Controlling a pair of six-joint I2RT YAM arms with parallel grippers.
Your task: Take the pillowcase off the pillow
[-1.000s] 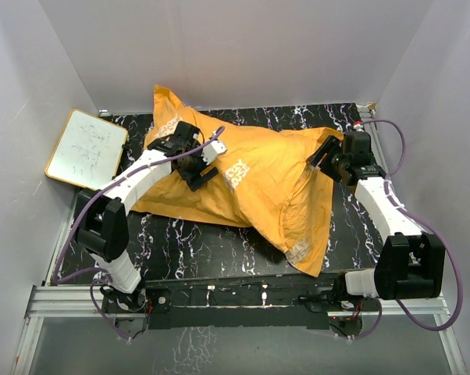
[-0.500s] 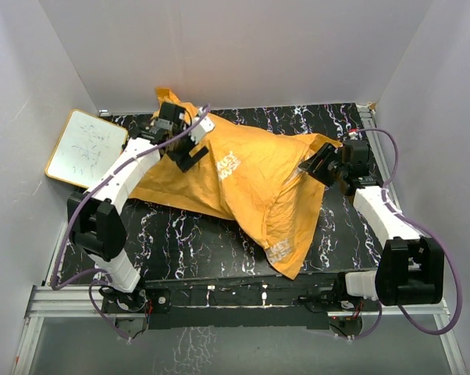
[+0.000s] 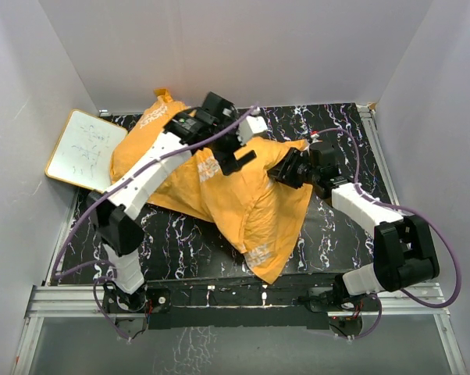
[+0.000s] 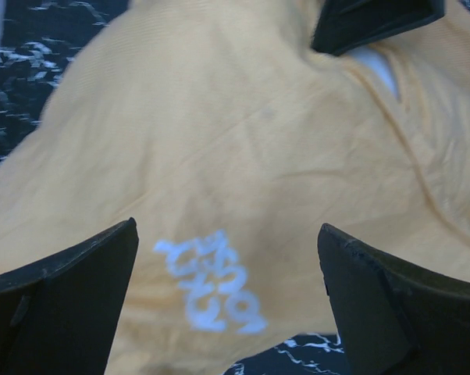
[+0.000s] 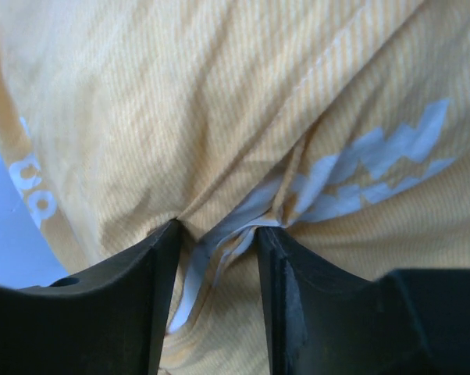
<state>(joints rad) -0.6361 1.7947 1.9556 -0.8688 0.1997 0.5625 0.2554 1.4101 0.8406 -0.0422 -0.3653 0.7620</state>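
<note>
The orange pillowcase [image 3: 243,195] lies bunched across the black marbled table, from the far left corner to the near edge. The pillow is hidden inside it. My left gripper [image 3: 233,152] is open and hovers over the case's middle. In the left wrist view its fingers [image 4: 79,273] stand wide apart above the fabric and white lettering [image 4: 211,281]. My right gripper [image 3: 284,168] is partly open on the case's right edge. In the right wrist view it [image 5: 218,230] has a fold of orange fabric [image 5: 243,117] between its fingers.
A white whiteboard [image 3: 83,148] with a wooden frame leans off the table's far left corner. Grey walls close in the table on three sides. Bare black tabletop [image 3: 352,141] shows at the far right and near left.
My left gripper has swung from the case's far left end to over its middle. My right gripper has moved left with the fabric, and the whole case has shifted left.
</note>
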